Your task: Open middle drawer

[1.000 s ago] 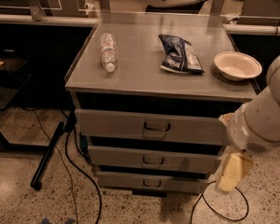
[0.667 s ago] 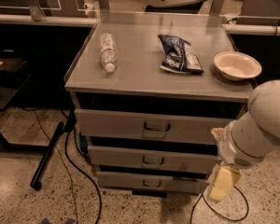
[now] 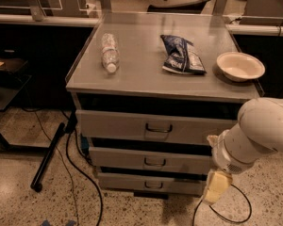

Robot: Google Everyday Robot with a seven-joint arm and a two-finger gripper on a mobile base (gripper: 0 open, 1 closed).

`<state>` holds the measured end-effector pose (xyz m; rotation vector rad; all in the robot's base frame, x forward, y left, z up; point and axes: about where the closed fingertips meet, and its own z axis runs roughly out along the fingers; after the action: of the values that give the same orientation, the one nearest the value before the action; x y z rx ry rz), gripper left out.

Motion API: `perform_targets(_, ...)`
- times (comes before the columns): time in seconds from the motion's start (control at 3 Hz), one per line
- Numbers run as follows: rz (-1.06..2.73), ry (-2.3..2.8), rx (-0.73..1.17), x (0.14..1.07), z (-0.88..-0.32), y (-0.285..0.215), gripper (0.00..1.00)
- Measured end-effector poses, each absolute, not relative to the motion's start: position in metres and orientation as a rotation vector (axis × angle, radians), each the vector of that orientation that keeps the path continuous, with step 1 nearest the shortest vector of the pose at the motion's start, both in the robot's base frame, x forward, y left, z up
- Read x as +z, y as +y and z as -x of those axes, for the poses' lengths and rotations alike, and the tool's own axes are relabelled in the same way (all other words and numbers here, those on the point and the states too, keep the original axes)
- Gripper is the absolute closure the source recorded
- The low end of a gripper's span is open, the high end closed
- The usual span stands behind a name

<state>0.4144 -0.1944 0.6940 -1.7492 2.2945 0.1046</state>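
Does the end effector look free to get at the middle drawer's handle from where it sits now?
Probably yes: the end effector hangs low, to the right of the handle on the middle drawer, with nothing between them.

The scene is dim and warm-toned, lit from above. The cabinet top is brighter than the drawers, with a pale sheen along its far edge. The bowl casts a soft shadow to its left. The middle drawer sits in shade, with black gaps above and below it. The gripper, low at the near right, glows yellowish. A faint bright patch lies on the floor at the near left.
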Motion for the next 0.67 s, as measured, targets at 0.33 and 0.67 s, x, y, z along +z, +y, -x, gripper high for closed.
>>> perform_targets(0.33,1.777,2.298,0.149,0.659,-0.412,-0.180,0.00)
perform_targets(0.67,1.798,2.278,0.217,0.610,-0.417,-0.158,0.00)
